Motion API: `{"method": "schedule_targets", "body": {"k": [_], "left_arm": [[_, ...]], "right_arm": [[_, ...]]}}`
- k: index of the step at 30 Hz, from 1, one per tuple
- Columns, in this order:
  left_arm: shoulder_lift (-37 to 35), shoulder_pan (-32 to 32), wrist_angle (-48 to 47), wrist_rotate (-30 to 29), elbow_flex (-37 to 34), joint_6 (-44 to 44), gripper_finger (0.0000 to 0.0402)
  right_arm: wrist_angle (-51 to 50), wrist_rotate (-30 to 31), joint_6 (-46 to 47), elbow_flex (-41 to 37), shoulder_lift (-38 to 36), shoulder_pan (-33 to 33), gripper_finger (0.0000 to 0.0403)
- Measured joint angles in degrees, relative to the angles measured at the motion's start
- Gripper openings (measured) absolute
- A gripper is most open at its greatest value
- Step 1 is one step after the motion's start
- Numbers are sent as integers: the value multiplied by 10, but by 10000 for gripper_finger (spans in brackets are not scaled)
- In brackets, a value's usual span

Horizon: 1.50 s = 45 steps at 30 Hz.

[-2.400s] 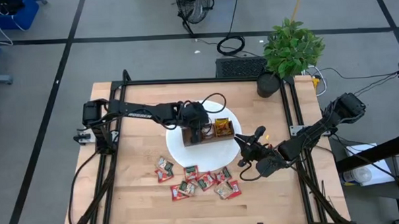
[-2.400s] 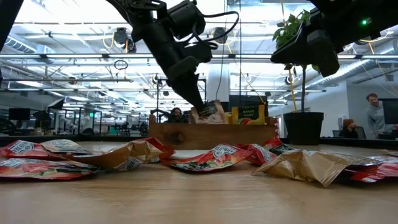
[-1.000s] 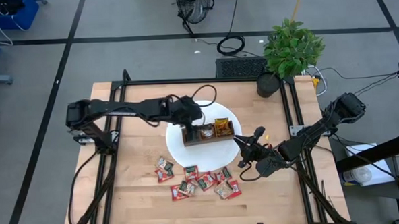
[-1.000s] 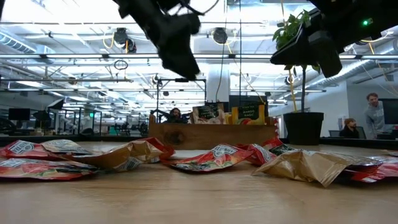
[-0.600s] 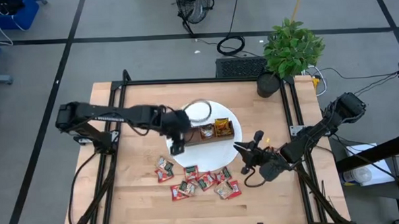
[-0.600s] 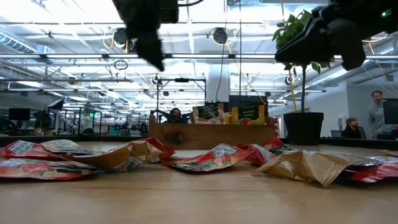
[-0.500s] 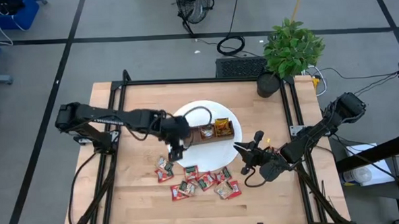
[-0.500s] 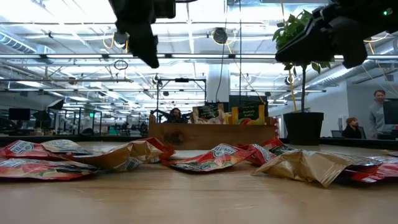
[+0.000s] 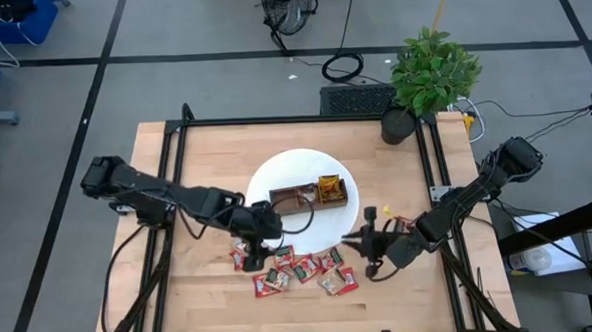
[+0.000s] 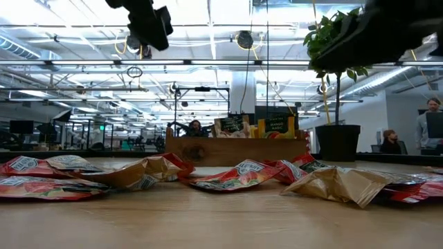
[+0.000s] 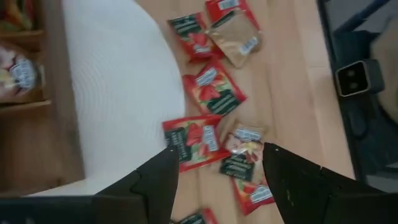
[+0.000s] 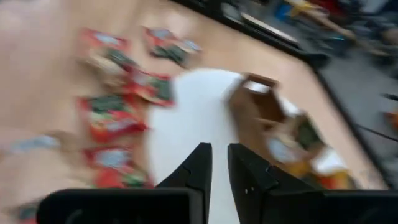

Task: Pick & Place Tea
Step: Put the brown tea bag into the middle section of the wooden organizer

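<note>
The wooden table [image 9: 195, 150] carries a round white mat [image 9: 276, 177] near its middle, reaching toward the far edge, and across the mat's middle stands a brown wooden tray [image 9: 309, 197] with three compartments side by side. In the high view its right compartment holds yellow sachets and the middle one a pale sachet; the left one looks bare. A potted plant [image 9: 427, 75] stands at the far right corner of the table. The left arm reaches in from the left edge, and its left gripper [image 9: 256, 250] hangs over the left end of the loose tea, just off the mat's near-left rim; the left wrist view shows its two dark fingers [image 11: 158, 186] spread wide with nothing between them, a red sachet [image 11: 193, 142] lying below the gap on the wood beside the mat. The right arm comes in from the right edge, and its right gripper [image 9: 366, 240] sits near the tray's right end, above the right end of the loose tea; in the right wrist view its fingers [image 12: 200, 168] stand nearly closed, a thin slit between them, holding nothing. The tea sachets [image 9: 295, 268], mostly red with a few tan, lie scattered in a loose band on bare wood between the mat and the near edge of the table.
</note>
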Motion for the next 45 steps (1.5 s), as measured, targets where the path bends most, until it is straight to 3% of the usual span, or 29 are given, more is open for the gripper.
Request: {"method": "schedule_targets", "body": {"k": [4,8,13,17,22,30,39,45], "left_arm": [[0,-10,0,-1,0,13,230],[0,-11,0,-1,0,21,230],[0,-2,3,-39,0,21,230],[0,5,12,-46,0,28,230],[0,12,16,-46,0,36,230],[0,13,20,-47,0,47,230],[0,13,25,-47,0,45,230],[0,13,25,-47,0,45,230]], "right_arm": [[27,-116,12,0,0,0,81],[44,-217,60,0,14,-2,159],[-29,-258,104,40,72,-3,264],[-163,-264,107,133,138,-7,302],[-245,-280,70,222,210,-10,306],[-237,-428,79,267,292,-50,288],[-233,-424,75,268,303,-71,280],[-247,-412,71,268,300,-71,231]]}}
